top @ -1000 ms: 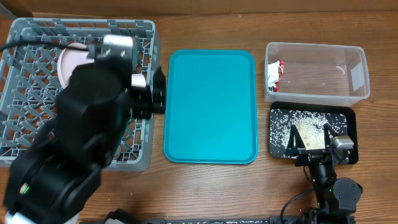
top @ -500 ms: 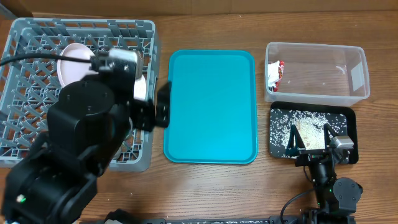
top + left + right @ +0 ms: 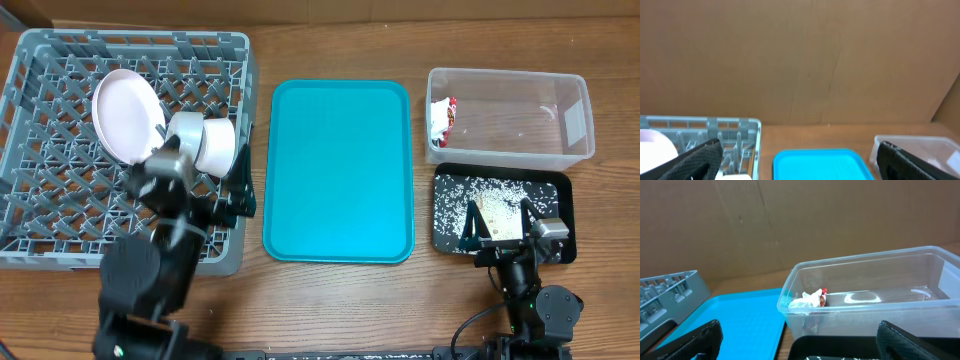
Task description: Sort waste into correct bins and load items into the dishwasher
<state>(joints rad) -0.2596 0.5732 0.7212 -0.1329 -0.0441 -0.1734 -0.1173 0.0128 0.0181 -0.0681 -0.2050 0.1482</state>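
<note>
Left gripper (image 3: 799,147): stands wide open in the left wrist view, dark fingers (image 3: 699,161) far apart at the bottom corners, grips nothing. Points across the table toward a brown cardboard wall (image 3: 800,55). Seen from overhead, rides on the left arm (image 3: 150,270) over the right half of the dish rack (image 3: 60,45).

Right gripper (image 3: 498,222): also spread wide, empty between the fingers (image 3: 700,339). Hovers over the near part of the black tray (image 3: 556,192); not touching it.

Dish rack: fills the far left of the wooden table (image 3: 330,300). Carries a white plate (image 3: 127,115), propped at a tilt among the pegs in the far half. Just right of the plate, touching or nearly so, holds a small bowl (image 3: 207,143) tipped on its side near the rack's right wall. Saucer: cannot pick out for certain.

Teal tray (image 3: 338,170): lies flat between rack and bins, just beside the rack.

Clear tub (image 3: 510,157): sits at far right. Contains the red-and-white wrapper (image 3: 441,118), crumpled against its left end; shows again behind the clear wall in the right wrist view.

Black tray: lies just near of the tub, almost touching. Holds scattered white rice grains (image 3: 455,195) and pale tan scraps (image 3: 498,212) in its middle.
</note>
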